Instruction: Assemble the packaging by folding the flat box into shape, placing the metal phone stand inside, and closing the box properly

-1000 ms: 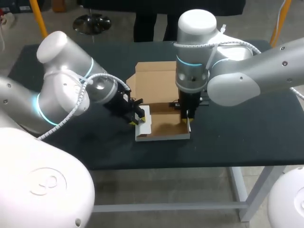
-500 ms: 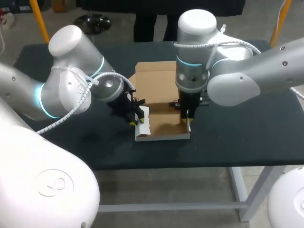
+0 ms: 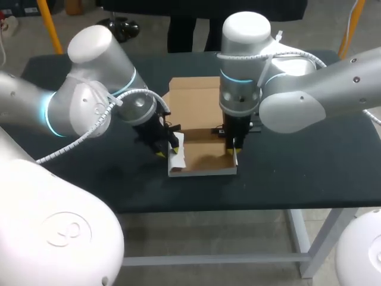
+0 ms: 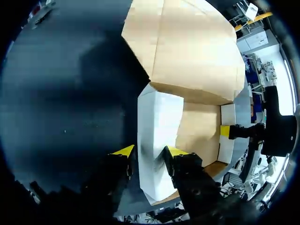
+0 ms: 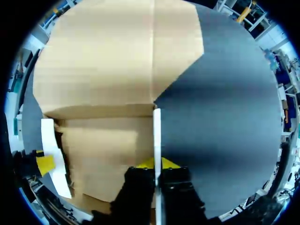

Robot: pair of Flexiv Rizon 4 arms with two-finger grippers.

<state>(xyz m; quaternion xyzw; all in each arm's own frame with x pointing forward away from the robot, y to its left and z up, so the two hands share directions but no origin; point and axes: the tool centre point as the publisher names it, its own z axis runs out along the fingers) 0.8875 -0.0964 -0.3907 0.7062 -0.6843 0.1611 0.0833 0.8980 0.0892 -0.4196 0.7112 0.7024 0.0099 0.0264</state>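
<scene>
Folding the side walls up is the step in hand, by my judgement. At the left, the left gripper (image 3: 166, 150) straddles the white left side flap (image 4: 157, 136), fingers apart, one pad against it, not clamped; it should tip the flap inward along its crease, steadily, so the board does not buckle. The box (image 3: 199, 156) sits in the middle of the table (image 3: 309, 149), its lid (image 3: 193, 101) flat behind. At the right, the right gripper (image 3: 233, 147) is pinched narrow on the right side wall (image 5: 156, 140), upright; a firm brace there helps. No phone stand shows
</scene>
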